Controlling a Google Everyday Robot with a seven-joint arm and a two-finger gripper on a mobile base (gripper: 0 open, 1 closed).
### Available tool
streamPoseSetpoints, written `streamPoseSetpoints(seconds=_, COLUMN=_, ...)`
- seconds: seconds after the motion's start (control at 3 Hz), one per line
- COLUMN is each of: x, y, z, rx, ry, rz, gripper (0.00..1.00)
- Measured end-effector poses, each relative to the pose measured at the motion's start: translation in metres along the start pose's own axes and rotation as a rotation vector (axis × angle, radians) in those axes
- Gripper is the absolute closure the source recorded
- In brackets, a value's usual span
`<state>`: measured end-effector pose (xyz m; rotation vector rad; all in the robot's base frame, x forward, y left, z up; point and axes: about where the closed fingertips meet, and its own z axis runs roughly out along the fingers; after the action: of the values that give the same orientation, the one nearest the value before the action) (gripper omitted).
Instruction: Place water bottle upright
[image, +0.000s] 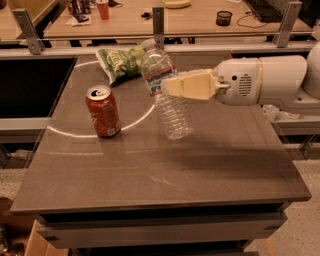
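The water bottle (170, 107) is a clear ribbed plastic bottle with a white cap and a label band near the neck. It hangs above the table, tilted a little, cap up and to the left, its base just over the table top. My gripper (167, 86) reaches in from the right with cream fingers and is shut on the water bottle at the label.
A red soda can (103, 110) stands upright left of the bottle. A green snack bag (120, 61) lies at the back. The grey table (210, 165) ends at a near edge and a right edge. Small clear bottles (272, 111) sit beyond the right edge.
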<state>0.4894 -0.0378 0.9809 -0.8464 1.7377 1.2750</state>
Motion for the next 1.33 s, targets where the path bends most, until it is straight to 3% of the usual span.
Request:
streamPoseSetpoints(seconds=0.33, x=0.024, y=0.004, z=-0.006, rx=-0.064, ry=-0.124, rz=-0.062, gripper=1.00)
streamPoseSetpoints(seconds=0.67, x=0.043, y=0.008, z=-0.010, rx=-0.086, ry=-0.157, rz=-0.164, gripper=1.00)
streamPoseSetpoints(seconds=1.0, x=0.062, y=0.011, z=-0.011, rx=-0.059, ry=-0.162, rz=-0.240, gripper=1.00)
streamPoseSetpoints(seconds=1.33, x=0.079, y=0.014, z=-0.013, rx=-0.024, ry=-0.174, rz=-0.267, gripper=1.00)
